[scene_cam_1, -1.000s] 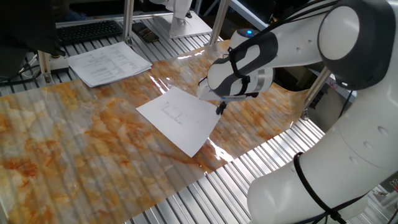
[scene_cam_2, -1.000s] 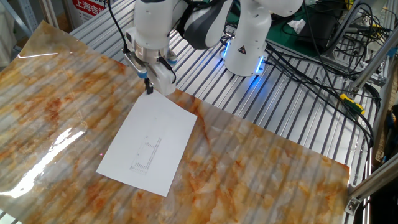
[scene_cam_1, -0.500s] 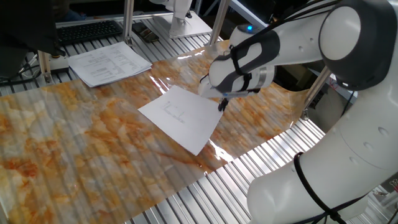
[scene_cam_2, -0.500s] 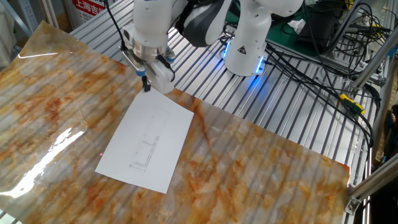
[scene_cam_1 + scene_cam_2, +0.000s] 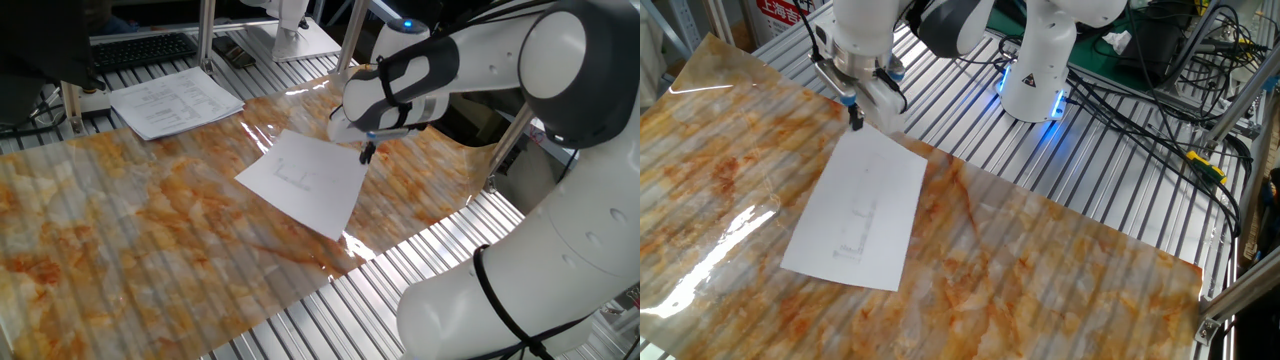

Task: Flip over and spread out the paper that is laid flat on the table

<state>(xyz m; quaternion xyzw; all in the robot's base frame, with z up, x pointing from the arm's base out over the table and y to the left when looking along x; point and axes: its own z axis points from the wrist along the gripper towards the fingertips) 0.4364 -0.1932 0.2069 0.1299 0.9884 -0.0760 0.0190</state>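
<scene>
The table (image 5: 120, 230) of metal slats carries a marbled orange plastic sheet (image 5: 1060, 270), the paper (image 5: 858, 208) and a printed stack (image 5: 175, 100).

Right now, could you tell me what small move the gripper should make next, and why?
Probably keep lifting: the gripper pinches one corner of the paper, which is tilted up there while its far edge rests on the table, printed side up.
</scene>
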